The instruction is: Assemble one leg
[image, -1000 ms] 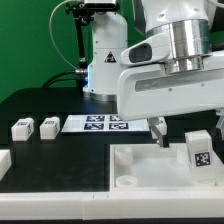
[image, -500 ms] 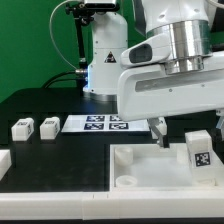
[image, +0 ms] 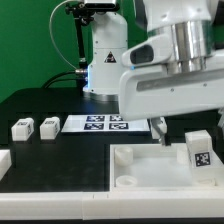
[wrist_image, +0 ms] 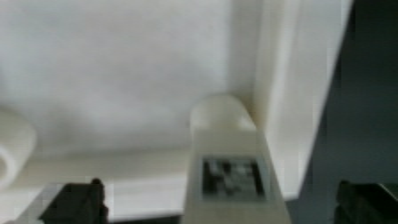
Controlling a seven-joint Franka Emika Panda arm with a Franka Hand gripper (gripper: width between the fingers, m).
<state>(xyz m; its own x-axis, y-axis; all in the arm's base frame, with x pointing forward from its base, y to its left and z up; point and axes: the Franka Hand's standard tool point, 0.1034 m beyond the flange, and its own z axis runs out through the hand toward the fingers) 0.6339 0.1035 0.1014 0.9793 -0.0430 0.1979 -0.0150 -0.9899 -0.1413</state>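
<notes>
A white leg (image: 198,150) with a black-and-white tag stands upright at the right end of the big white tray-like part (image: 150,165). My gripper (image: 158,132) hangs low over the tray, with its fingers on either side of that leg. In the wrist view the same leg (wrist_image: 228,160) runs between my two dark fingertips (wrist_image: 75,200), which stand wide apart and do not touch it. The gripper (wrist_image: 222,205) is open and holds nothing. Two more legs (image: 22,128) (image: 48,127) lie on the black table at the exterior view's left.
The marker board (image: 105,123) lies flat behind the tray. Another white part (image: 3,160) shows at the left edge. The robot base (image: 100,60) stands at the back in front of a green backdrop.
The arm has shifted very slightly; the fingers stay low beside the upright leg. The leg and the other parts have not moved.
</notes>
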